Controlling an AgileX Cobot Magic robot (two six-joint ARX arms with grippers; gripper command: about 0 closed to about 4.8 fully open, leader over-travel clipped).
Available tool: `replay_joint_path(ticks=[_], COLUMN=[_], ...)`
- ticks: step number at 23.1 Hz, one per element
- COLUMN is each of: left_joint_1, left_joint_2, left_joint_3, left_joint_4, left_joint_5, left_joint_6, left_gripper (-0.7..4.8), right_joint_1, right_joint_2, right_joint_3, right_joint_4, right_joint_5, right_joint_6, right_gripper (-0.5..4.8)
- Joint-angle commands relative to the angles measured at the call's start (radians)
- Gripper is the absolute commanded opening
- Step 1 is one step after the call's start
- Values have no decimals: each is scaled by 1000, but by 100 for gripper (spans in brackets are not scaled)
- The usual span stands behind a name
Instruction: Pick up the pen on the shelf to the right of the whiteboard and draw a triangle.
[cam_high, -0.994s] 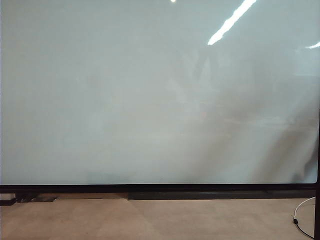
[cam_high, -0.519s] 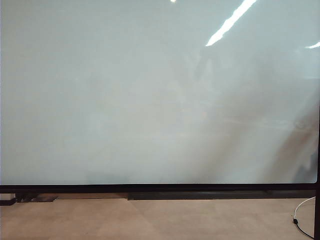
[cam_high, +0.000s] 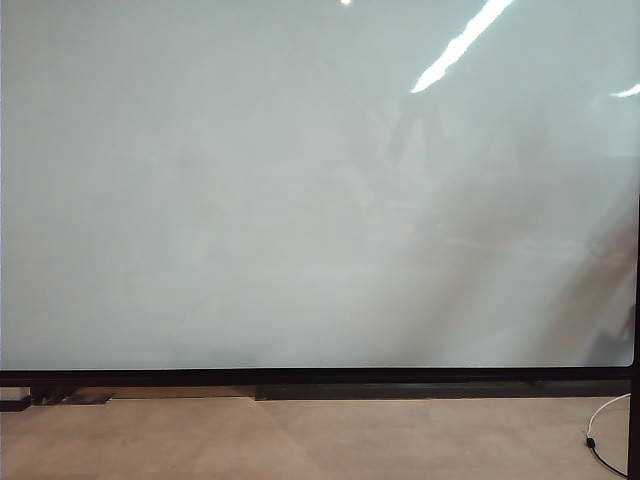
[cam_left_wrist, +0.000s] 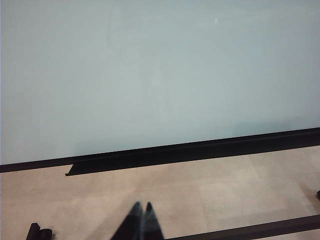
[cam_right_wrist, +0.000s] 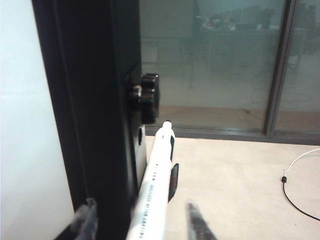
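exterior: while the whiteboard (cam_high: 300, 200) filled it, no arm showed
right gripper (cam_right_wrist: 140, 220): jaws spread, pen (cam_right_wrist: 152, 190) between them
left gripper (cam_left_wrist: 141, 222): jaws pressed together

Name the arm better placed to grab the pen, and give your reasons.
Right. The right gripper has its fingers either side of the pen beside the whiteboard frame. The left gripper, fingers together, points at bare floor, no pen near.

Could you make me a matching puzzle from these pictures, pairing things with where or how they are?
Things:
1. slim white pen
2. large glossy pale whiteboard
3. left gripper
4. thin white cable

States:
A. lying on the beige floor
B. fingertips together, facing the board
C. between the right gripper's parted fingers
D. blank, nothing drawn

Pairs: 1-C, 2-D, 3-B, 4-A
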Motion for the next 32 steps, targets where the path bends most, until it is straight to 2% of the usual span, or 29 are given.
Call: replay_joint_path(ticks=[1,10,13,20,23,32], left_joint_1=[0,0,0,0,0,0], left_joint_2=[0,0,0,0,0,0], left_joint_3=[3,3,3,3,3,3], left_joint_4=[9,8,8,9,8,8], left_joint_5=[3,3,3,3,3,3], left_joint_6=[1,1,1,1,1,1], left_gripper=[-5,-5,-5,-5,-5,-5], right_joint_1=[-1,0,-1,-1,-1,-1], right_joint_2=[-3,-3,-3,-3,-3,-3], right_joint_3=[4,4,4,5,5,5], right_joint_4=[14,14,14,14,14,14], right_joint_5=[-2,-2,-2,-2,-2,-1], right_joint_6=[-1,-19,-26,-27,-29,-29], right_gripper=[229,229,191,187,149,147])
